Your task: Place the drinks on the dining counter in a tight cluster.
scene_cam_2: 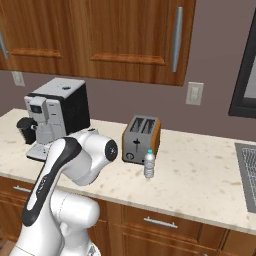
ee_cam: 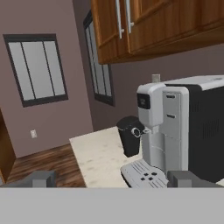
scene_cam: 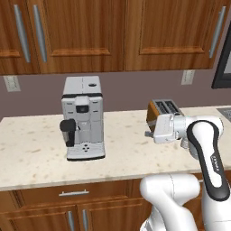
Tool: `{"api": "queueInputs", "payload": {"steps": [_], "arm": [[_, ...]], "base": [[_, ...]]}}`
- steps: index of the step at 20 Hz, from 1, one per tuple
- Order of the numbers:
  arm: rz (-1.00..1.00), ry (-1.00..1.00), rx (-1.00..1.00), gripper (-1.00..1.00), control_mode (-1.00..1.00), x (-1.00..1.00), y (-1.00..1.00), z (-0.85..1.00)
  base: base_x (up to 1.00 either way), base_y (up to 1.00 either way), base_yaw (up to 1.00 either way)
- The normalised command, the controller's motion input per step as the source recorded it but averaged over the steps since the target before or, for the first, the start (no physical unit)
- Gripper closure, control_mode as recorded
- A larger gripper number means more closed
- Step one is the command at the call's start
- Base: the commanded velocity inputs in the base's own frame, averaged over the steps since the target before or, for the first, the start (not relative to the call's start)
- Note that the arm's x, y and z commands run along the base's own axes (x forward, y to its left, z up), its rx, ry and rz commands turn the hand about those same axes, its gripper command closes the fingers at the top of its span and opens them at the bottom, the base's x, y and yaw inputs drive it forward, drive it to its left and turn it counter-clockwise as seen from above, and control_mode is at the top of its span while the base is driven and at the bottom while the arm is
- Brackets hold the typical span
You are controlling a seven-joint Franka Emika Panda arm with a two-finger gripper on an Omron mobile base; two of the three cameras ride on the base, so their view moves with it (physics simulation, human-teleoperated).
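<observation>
- My gripper (ee_cam: 112,178) stands wide open, holding nothing, above the speckled counter (scene_cam_2: 200,180).
- The water bottle (scene_cam_2: 149,164) stands upright just in front of the toaster (scene_cam_2: 141,138).
- Farther left sits the coffee machine (scene_cam_2: 56,116); whether bottle and toaster touch, I can't tell.

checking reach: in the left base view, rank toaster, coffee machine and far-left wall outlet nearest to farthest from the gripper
1. toaster, just behind the gripper, on the right
2. coffee machine, off to the left
3. wall outlet, far left, up the wall
</observation>
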Motion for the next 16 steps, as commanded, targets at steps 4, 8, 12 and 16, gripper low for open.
{"api": "queueInputs", "payload": {"steps": [4, 8, 12, 16], "arm": [[0.0, 0.0, 0.0, -1.0, 1.0, 0.0, 0.0, 0.0], [0.0, 0.0, 0.0, -1.0, -1.0, -0.04, 0.0, -0.02], [0.0, -0.09, 0.0, -1.0, -1.0, -0.18, -0.06, -0.04], [0.0, -0.14, 0.0, -1.0, -1.0, -0.24, -0.02, -0.03]], "base": [[-0.03, 0.0, 0.0], [-0.1, 0.0, 0.0], [0.0, 0.0, 0.0], [0.0, 0.0, 0.0]]}}
